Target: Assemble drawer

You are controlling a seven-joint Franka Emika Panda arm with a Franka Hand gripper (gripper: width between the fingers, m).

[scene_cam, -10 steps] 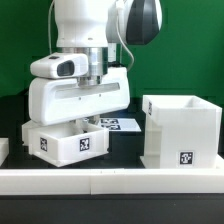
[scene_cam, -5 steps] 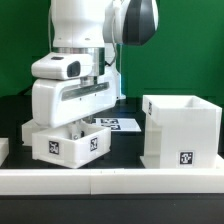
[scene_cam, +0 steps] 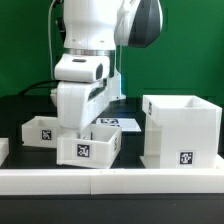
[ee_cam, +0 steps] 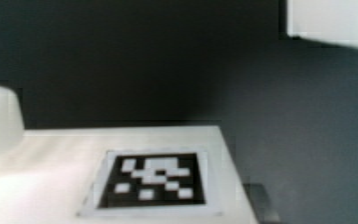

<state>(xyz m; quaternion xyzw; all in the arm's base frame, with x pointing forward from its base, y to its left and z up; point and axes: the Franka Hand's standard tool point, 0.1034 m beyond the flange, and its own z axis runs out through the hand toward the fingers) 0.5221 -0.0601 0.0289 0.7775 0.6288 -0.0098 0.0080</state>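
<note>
**A:** Low and centre in the exterior view, the front tray [scene_cam: 90, 150] is sitting under the arm. Its tag is facing the camera, just behind the long white rail [scene_cam: 120, 180] running along the frame's bottom edge.

**B:** And the claw [scene_cam: 86, 125]?

**A:** It is reaching down at that tray's back rim. The fingers are clamping the rim.

**B:** Other drawer parts?

**A:** The rear tray [scene_cam: 40, 131] is resting on the dark worktop [scene_cam: 130, 142] at middle left of the frame, just beside the front tray. The housing [scene_cam: 180, 128] is standing upright at the exterior view's right, open on top with a tag low on its front, apart from both trays.

**B:** And the marker board [scene_cam: 122, 123]?

**A:** It is lying flat further back, showing between the front tray and the housing.

**B:** Wrist view?

**A:** Blurred. It is showing a tagged white surface [ee_cam: 155, 182] against the dark worktop; I cannot tell which part that is.
</note>
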